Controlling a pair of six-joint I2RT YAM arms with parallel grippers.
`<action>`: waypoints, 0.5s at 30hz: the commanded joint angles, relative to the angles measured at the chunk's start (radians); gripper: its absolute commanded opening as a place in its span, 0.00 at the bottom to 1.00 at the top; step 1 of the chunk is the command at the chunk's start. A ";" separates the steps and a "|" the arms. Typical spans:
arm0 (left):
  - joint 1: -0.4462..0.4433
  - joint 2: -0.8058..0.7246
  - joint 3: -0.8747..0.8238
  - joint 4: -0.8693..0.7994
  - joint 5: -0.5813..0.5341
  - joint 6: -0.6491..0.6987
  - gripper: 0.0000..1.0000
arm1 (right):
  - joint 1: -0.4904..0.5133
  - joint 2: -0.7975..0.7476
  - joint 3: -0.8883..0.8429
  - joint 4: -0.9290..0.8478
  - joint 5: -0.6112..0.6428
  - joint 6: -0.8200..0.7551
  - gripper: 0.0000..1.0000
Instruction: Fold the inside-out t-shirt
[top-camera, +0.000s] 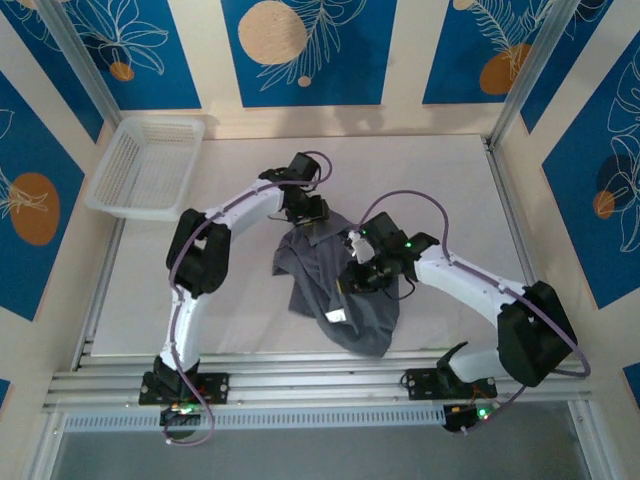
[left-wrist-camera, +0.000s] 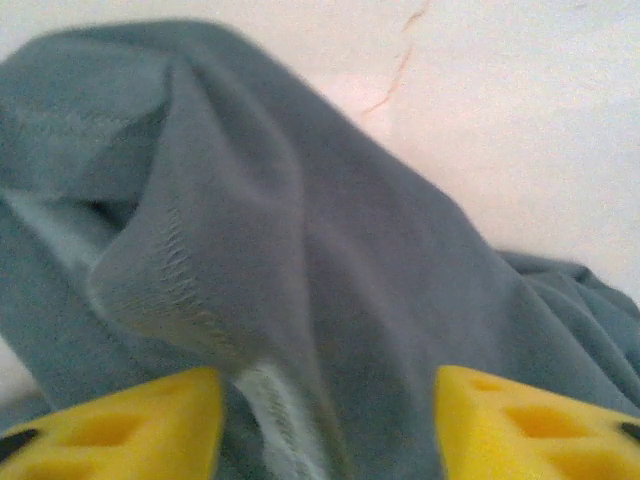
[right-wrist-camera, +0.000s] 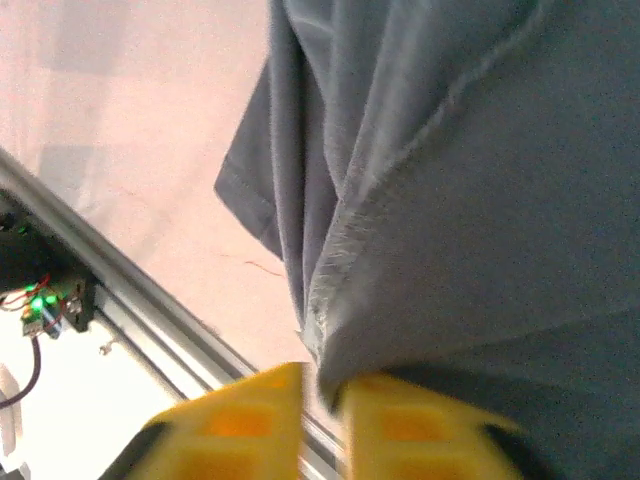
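Slate-grey cloth in a crumpled heap: the inside-out t-shirt (top-camera: 355, 315) lies mid-table between both arms. No fold is made yet, so the task is judged barely begun. The left gripper (top-camera: 306, 210), elbow bent, reaches down at the heap's far edge; cloth runs between its parted jaws, grip uncertain. The right gripper (right-wrist-camera: 322, 415), arm folded inward, pinches a raised fold.

Robot lab cell: two arms (top-camera: 195, 255) bolted to aluminium rail (top-camera: 320, 385), white counter (top-camera: 430, 190), extrusion posts (top-camera: 85, 70) at the corners, blue printed backdrop panels (top-camera: 340, 70).
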 joint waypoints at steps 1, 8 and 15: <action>0.004 -0.007 0.046 -0.060 0.074 0.057 0.00 | -0.045 -0.035 0.047 0.008 -0.010 -0.048 0.53; 0.093 -0.257 -0.072 -0.108 -0.031 0.094 0.00 | -0.308 -0.087 0.047 0.095 0.222 0.186 0.60; 0.151 -0.559 -0.284 -0.230 -0.326 0.111 0.00 | -0.338 0.155 0.140 0.100 0.168 0.132 0.62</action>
